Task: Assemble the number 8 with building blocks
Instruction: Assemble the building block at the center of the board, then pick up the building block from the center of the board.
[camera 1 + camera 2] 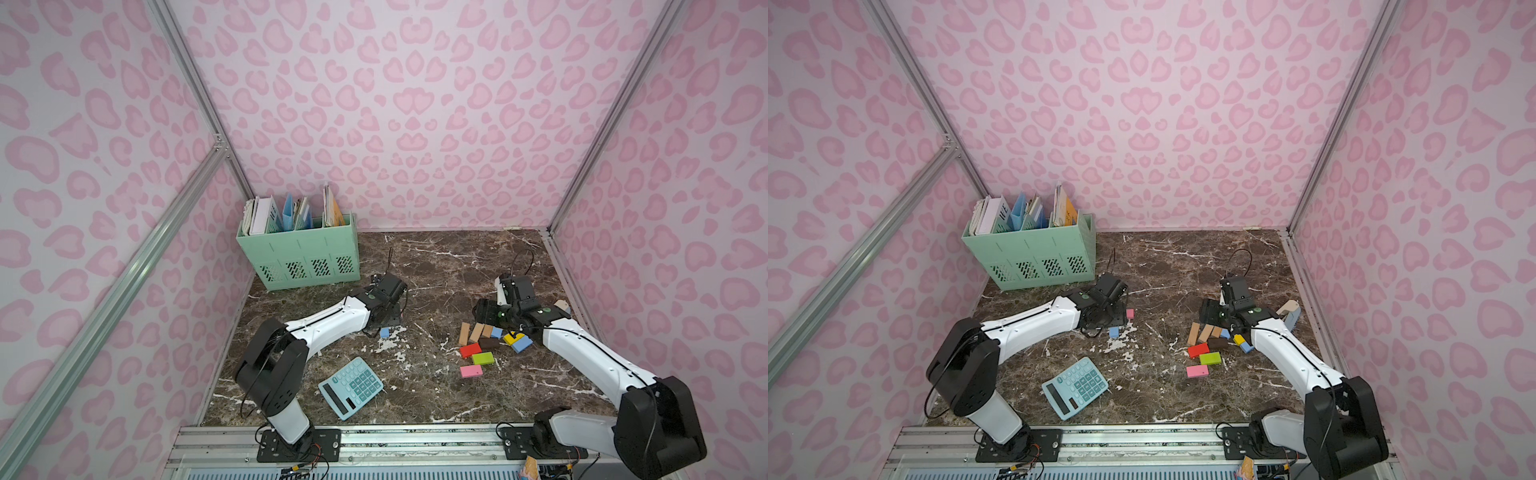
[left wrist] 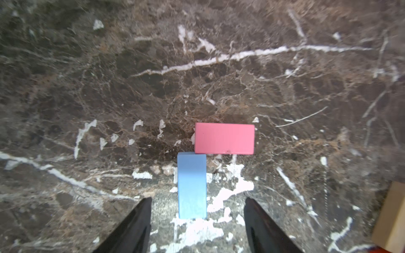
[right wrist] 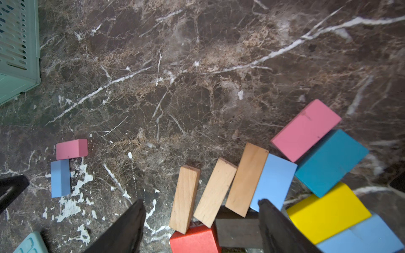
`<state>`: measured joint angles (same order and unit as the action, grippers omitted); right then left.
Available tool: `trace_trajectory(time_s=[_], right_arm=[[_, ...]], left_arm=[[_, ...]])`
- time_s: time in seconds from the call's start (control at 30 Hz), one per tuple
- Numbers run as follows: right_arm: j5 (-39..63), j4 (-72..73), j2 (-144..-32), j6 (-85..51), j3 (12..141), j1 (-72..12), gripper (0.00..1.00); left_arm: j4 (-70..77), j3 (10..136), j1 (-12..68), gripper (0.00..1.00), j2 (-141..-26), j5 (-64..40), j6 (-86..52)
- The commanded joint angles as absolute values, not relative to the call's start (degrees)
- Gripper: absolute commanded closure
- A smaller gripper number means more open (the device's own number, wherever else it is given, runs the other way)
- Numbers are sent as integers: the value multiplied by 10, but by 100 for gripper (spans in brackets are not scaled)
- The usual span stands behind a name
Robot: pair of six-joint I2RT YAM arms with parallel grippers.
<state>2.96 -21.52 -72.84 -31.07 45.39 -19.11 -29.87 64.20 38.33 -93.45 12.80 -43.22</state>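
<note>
My left pincer [image 2: 197,198] is open. Its two black fingers stand apart, and the near end of the light blue block [image 2: 192,186] lies between them. I think neither finger touches it. That block lies flat on the table [image 2: 197,76]. Its far end meets the long side of the pink block [image 2: 224,138], which lies across it, so the two make a corner. I think this is the start of my 8, with two pieces down and many more to go. My right pincer [image 3: 201,200] is open too and holds nothing. It hangs over the heap of blocks [image 3: 274,181], well apart from the corner, on the right side of the table. Right under it are three bare wood blocks [image 3: 215,192], lying close side by side. Around them are red, dark brown, light blue, teal, yellow and pink ones. In both top views a green block [image 1: 483,358] lies a bit nearer to me. They are all small and flat with sharp edges, like dominoes. I guess the next job is to pick one block from the heap and bring it to the corner. The blocks lie tight together, so my fingers must close on one only and not push the others. Then it must go down straight, without bumping the two in the corner.
</note>
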Motion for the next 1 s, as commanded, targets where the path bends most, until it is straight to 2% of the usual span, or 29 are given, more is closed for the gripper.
trace_trajectory(time_s=[0.0,0.3,0.53,0.8,0.97], right_arm=[[-15,-238,-745,-314,472,-182,17],[-25,-228,-814,-316,499,-97,19],[-19,-204,-879,-331,517,-85,21],[-4,-180,-917,-364,514,-85,35],[-15,-184,-930,-374,516,-84,37]], left_arm=[[-322,631,383,24,-889,134,-408],[-378,626,383,12,-755,165,-365],[-407,622,382,4,-688,195,-326],[-410,611,382,2,-643,220,-276],[-398,592,381,1,-622,230,-263]])
